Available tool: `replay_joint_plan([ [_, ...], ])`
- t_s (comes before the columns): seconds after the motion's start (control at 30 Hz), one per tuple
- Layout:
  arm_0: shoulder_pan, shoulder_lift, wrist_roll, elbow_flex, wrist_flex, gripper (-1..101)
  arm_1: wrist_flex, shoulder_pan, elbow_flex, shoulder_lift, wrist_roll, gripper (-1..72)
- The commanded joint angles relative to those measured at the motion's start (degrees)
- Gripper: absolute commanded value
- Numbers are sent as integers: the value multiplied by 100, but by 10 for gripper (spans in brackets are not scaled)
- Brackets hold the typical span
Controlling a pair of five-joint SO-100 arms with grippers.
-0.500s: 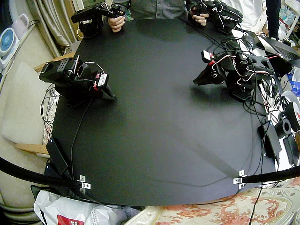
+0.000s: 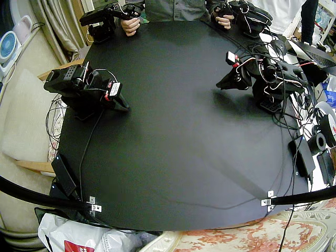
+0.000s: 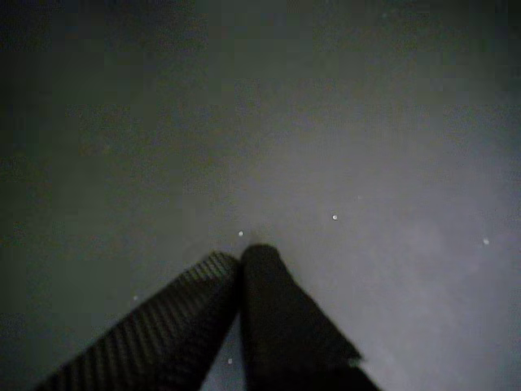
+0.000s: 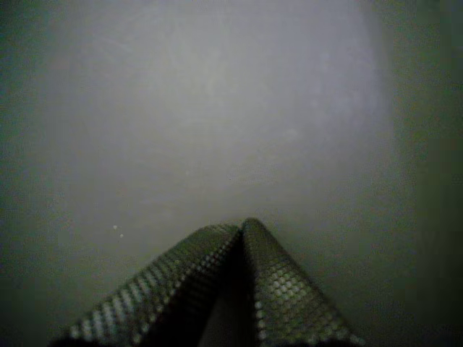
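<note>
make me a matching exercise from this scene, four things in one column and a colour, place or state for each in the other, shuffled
Things:
1 table
2 fan
3 plastic bag
4 left arm's hand

Descriptions:
a shut, pointing towards the middle of the table
b white with red print, below the near edge
c black, wide and flat
d pale blue and white, off to the side

Pairs: 1-c, 2-d, 3-b, 4-a
</note>
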Motion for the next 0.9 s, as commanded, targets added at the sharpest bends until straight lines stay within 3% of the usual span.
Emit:
replay_joint_plan([
  [0.0, 149, 149, 158, 62, 9, -2, 26, 18, -44, 62, 35, -3],
  [0.67, 211, 149, 237, 62, 26, -2, 26, 18, -44, 62, 26, -3],
  [0.8, -158, 141, 185, -123, -1151, -2, 26, -26, -44, 62, -18, -3],
  [0.87, -413, 149, 167, -888, -1292, -2, 26, -53, -44, 62, -26, -3],
])
